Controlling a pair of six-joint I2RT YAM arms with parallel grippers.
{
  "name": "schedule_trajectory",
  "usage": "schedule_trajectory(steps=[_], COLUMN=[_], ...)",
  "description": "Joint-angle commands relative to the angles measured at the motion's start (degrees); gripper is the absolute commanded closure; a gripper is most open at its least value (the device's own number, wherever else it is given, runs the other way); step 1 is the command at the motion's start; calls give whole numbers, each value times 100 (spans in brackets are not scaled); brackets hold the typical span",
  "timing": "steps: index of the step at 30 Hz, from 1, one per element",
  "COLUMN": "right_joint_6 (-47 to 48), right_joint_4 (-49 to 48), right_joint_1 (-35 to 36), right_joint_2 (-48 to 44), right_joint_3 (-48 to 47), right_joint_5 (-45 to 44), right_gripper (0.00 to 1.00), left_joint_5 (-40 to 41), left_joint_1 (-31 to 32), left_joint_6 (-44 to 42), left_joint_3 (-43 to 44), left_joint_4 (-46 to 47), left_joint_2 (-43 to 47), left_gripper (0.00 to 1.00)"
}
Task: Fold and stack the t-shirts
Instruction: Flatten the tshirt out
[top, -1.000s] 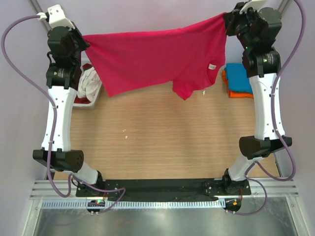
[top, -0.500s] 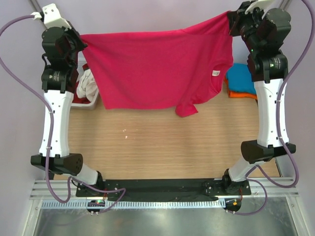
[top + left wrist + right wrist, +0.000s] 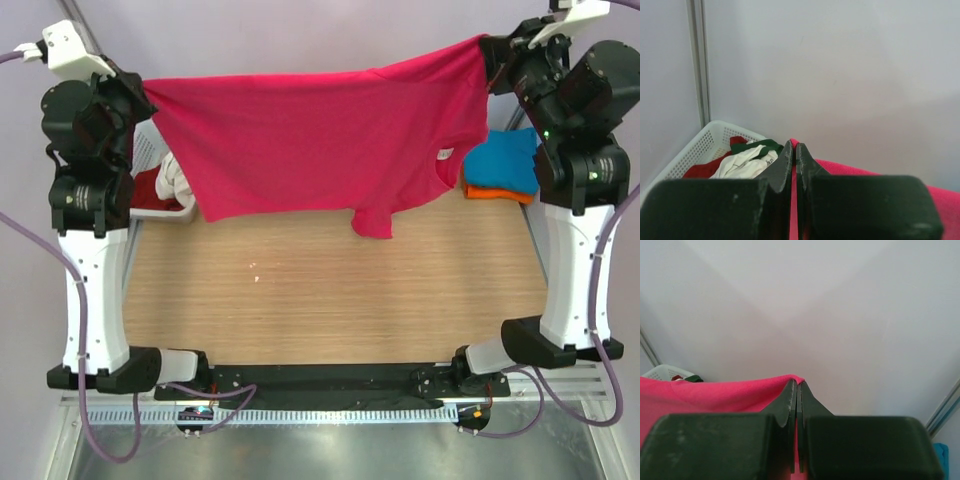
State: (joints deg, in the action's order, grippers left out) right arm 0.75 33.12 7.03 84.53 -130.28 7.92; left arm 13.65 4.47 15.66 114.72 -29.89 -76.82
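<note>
The magenta-pink t-shirt (image 3: pixel 320 140) hangs stretched in the air between my two grippers, above the far part of the table. My left gripper (image 3: pixel 143 92) is shut on its left top corner; the cloth shows between the jaws in the left wrist view (image 3: pixel 794 146). My right gripper (image 3: pixel 488 52) is shut on its right top corner, which also shows in the right wrist view (image 3: pixel 798 382). A sleeve (image 3: pixel 372 221) dangles below the lower edge. Folded teal-blue (image 3: pixel 505 160) and orange (image 3: pixel 497 194) t-shirts lie stacked at the right.
A white lattice basket (image 3: pixel 150 205) at the far left holds white (image 3: pixel 745 165), dark red (image 3: pixel 702 169) and green (image 3: pixel 756 145) shirts. The wooden table (image 3: pixel 330 290) lies below the hanging shirt. Grey walls stand close behind.
Both arms have risen and spread outward, pulling the pink shirt wider and tauter. The shirt's top edge now sits higher and the dangling sleeve has swung slightly left.
</note>
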Motion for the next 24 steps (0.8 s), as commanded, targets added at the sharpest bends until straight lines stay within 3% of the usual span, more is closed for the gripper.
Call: schedule_trajectory(steps=[1, 16, 24], right_joint_6=[-49, -22, -190], right_joint_4=[62, 695, 766], right_joint_1=[-17, -8, -17], right_joint_2=[-490, -2282, -2521], right_joint_3=[90, 705, 846], right_joint_5=[-45, -204, -107], right_gripper=[99, 99, 99], left_joint_5=[6, 129, 375], left_joint_1=[-34, 274, 344], left_joint_6=[-2, 42, 16], left_joint_3=[-116, -485, 121], left_joint_4=[-228, -1150, -1652], left_joint_2=[439, 2152, 2259], left_gripper=[100, 100, 100])
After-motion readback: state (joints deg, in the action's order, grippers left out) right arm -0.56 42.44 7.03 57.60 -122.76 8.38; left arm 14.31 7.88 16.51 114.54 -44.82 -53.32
